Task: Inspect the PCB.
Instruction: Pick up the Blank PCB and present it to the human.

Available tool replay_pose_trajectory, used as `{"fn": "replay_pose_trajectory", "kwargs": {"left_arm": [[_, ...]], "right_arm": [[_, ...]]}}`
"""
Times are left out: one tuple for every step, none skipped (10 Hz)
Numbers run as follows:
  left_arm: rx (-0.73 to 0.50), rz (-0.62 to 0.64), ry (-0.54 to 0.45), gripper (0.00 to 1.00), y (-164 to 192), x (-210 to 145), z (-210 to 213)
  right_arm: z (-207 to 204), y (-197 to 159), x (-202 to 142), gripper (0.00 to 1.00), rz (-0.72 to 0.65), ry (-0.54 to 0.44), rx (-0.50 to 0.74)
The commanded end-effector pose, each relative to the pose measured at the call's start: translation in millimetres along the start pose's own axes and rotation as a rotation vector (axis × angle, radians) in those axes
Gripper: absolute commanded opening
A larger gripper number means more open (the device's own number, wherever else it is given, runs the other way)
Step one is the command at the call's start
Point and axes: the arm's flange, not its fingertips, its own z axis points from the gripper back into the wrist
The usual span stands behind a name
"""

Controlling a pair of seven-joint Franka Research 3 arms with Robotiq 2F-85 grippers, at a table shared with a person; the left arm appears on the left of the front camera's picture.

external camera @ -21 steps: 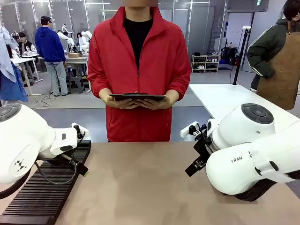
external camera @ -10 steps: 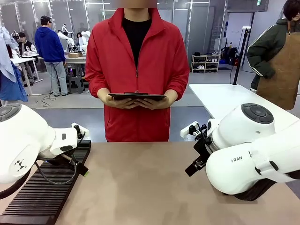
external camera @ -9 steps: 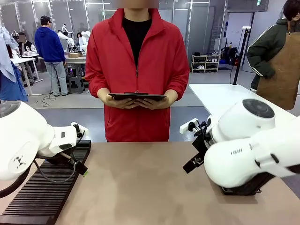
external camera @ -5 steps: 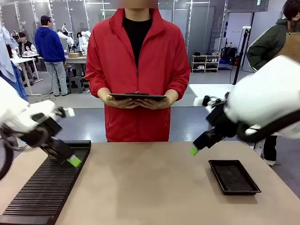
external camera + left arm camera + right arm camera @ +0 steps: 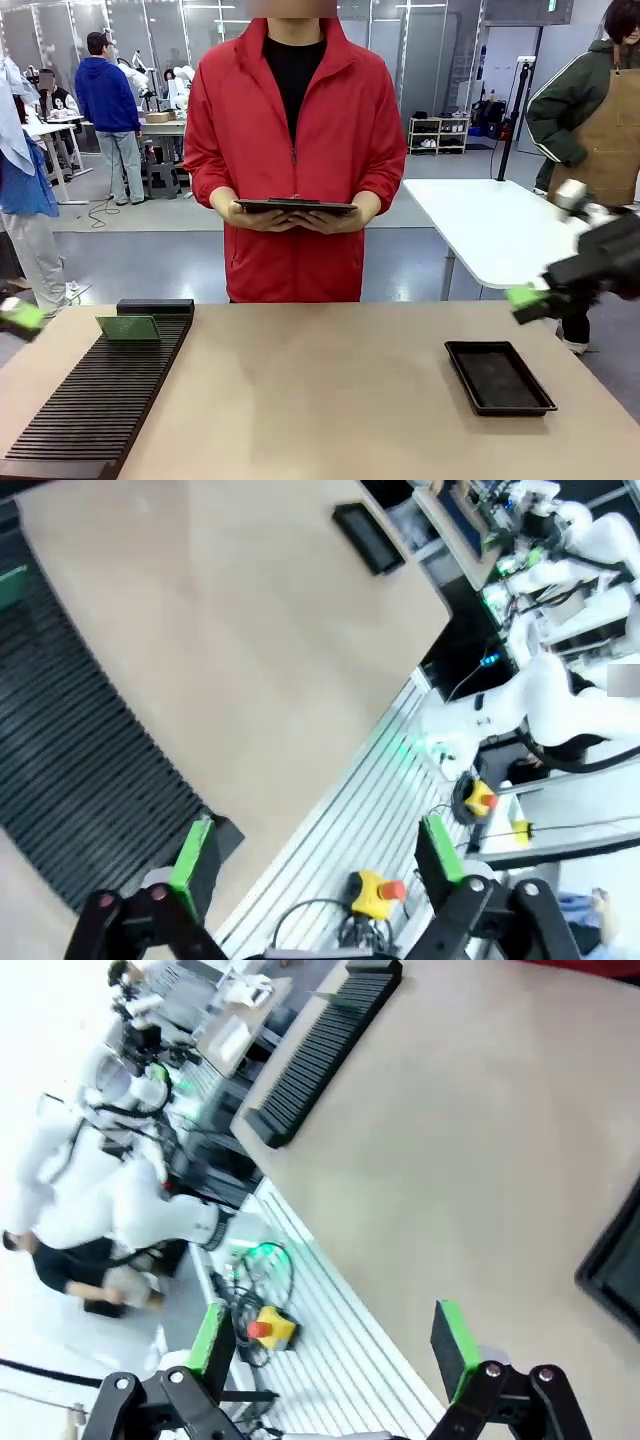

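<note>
Currently the PCB (image 5: 128, 328) stands upright in a slot near the far end of the black rack (image 5: 90, 400) on the bench's (image 5: 320, 400) left side. Left fingers (image 5: 192, 855) and right fingers (image 5: 452, 1345) are both spread wide, empty, well apart from the board.

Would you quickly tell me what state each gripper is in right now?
Left gripper: open, holding nothing.
Right gripper: open, holding nothing.
</note>
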Motion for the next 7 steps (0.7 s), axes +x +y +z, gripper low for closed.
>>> {"fn": "replay_pose_trajectory", "kwargs": {"left_arm": [[-0.105, 0.014, -0.169, 1.00, 17.1, -63.6, 44.6], [-0.146, 0.080, -0.244, 1.00, 28.0, -98.7, 65.3], [-0.170, 0.115, -0.345, 1.00, 38.2, -130.7, 82.9], [-0.175, 0.134, -0.435, 1.00, 42.7, -163.0, 98.4], [-0.168, 0.156, -0.453, 1.00, 47.5, -183.7, 105.4], [-0.167, 0.189, -0.489, 1.00, 56.5, -196.7, 108.4], [-0.166, 0.199, -0.503, 1.00, 60.4, -202.3, 106.6]], "right_arm": [[43.5, -18.3, -57.9, 1.00, -0.094, -0.147, 0.068], [66.0, -27.3, -87.7, 1.00, -0.126, -0.234, 0.101], [84.3, -36.2, -115.9, 1.00, -0.166, -0.305, 0.108], [99.4, -39.9, -143.4, 1.00, -0.206, -0.372, 0.112], [107.9, -40.7, -158.2, 1.00, -0.223, -0.417, 0.108], [113.7, -43.1, -165.6, 1.00, -0.227, -0.443, 0.099], [114.6, -44.6, -168.5, 1.00, -0.230, -0.443, 0.088]]}}
